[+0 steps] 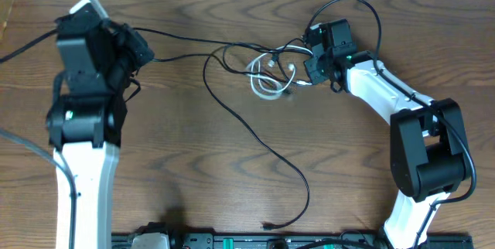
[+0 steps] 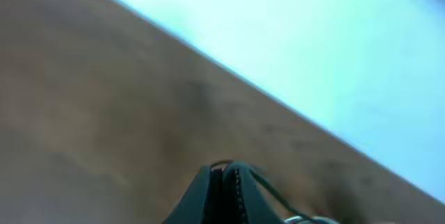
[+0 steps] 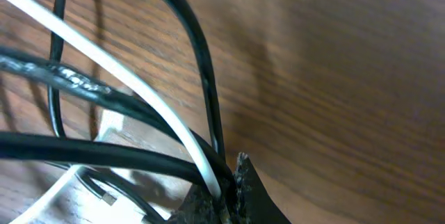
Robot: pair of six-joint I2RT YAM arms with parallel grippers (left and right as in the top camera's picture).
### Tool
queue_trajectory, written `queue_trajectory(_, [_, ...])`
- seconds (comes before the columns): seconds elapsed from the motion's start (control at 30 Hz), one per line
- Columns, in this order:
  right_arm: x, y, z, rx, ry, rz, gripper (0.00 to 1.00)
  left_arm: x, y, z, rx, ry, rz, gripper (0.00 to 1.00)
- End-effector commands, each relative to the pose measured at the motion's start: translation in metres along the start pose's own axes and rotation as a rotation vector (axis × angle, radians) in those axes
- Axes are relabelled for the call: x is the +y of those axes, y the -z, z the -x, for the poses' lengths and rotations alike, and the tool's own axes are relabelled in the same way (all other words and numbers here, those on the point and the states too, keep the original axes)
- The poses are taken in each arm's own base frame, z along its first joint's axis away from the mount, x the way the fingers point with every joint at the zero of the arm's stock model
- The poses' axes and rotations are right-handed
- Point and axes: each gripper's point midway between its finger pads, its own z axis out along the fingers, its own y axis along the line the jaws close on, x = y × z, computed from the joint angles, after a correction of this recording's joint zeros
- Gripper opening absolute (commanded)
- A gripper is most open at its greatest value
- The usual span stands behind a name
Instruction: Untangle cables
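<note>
The cables (image 1: pixel 267 67) sit knotted just beside the right tool (image 1: pixel 311 69): a smooth, glossy white cord (image 3: pixel 104 60) looped in a flat coil, with thin round black cords (image 3: pixel 198 50) crossing it. The right tool's tips are clamped together on white and black strands. One black strand runs to the left tool (image 1: pixel 145 52), pinched between its closed tips. Another snakes away over the grained wooden bench (image 1: pixel 193 172)

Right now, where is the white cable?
In the overhead view, the white cable lies looped at upper centre of the table, just left of the right gripper, tangled with the black cables.
</note>
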Motion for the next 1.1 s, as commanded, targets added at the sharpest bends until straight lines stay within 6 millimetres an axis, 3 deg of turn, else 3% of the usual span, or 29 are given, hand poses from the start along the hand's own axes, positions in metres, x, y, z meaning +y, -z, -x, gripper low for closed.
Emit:
queue_trajectory(0.0, [-0.042, 0.003, -0.01, 0.037, -0.022, -0.18, 0.01, -0.011, 0.057, 0.058, -0.24, 0.016, -0.047, 0.07])
queue_trajectory(0.03, [-0.043, 0.003, -0.008, 0.029, -0.023, -0.181, 0.01, -0.015, 0.07, 0.064, -0.275, 0.015, -0.067, 0.07])
queue_trajectory(0.13, [-0.043, 0.003, -0.006, 0.019, -0.024, -0.183, 0.01, -0.015, 0.077, 0.067, -0.297, 0.01, -0.062, 0.07])
queue_trajectory(0.3, [-0.042, 0.002, -0.004, 0.01, -0.028, -0.175, 0.01, -0.005, 0.059, 0.052, -0.221, -0.013, -0.016, 0.07])
queue_trajectory(0.63, [-0.02, 0.0, 0.004, -0.024, -0.048, -0.044, 0.01, 0.036, -0.016, -0.014, 0.096, -0.011, 0.158, 0.07])
queue_trajectory(0.93, [0.008, 0.002, 0.014, -0.069, -0.094, 0.123, 0.01, 0.084, -0.068, -0.093, 0.423, -0.007, 0.335, 0.07])
queue_trajectory(1.07, [0.017, 0.003, 0.017, -0.079, -0.092, 0.174, 0.01, 0.092, -0.089, -0.13, 0.571, 0.016, 0.34, 0.08])
